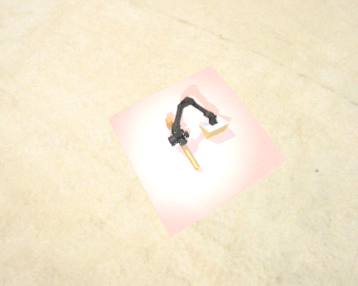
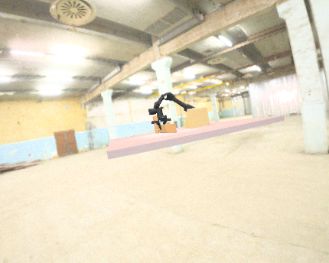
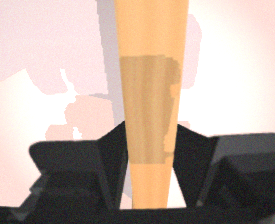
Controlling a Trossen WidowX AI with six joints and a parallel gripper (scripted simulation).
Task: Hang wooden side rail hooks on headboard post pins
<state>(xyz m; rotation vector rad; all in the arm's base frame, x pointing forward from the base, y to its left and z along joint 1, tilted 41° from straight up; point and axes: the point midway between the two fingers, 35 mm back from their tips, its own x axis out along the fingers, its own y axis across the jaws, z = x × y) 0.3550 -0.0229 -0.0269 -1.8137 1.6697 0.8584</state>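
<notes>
The wooden side rail [image 1: 191, 158] [image 2: 171, 128] [image 3: 153, 30] is a long light-brown bar, low over the pink table. My gripper [image 1: 181, 143] [image 2: 160, 128] [image 3: 145, 121] points down and is shut on the rail, with one black finger on each side. In the wrist view the rail runs straight up between the fingers and out of the top edge. The wooden headboard post [image 1: 169, 122] stands behind the gripper, partly covered by the arm. The steel hooks, the slot and the pins cannot be made out. Whether the rail's far end touches the table cannot be told.
The arm's base stands on a pale wooden box [image 1: 214, 132] [image 2: 197, 118], right of the rail and post. The pink table [image 1: 171, 226] [image 2: 123, 146] has its edges well outside the rail, post and box. Arm shadows fall across the table top.
</notes>
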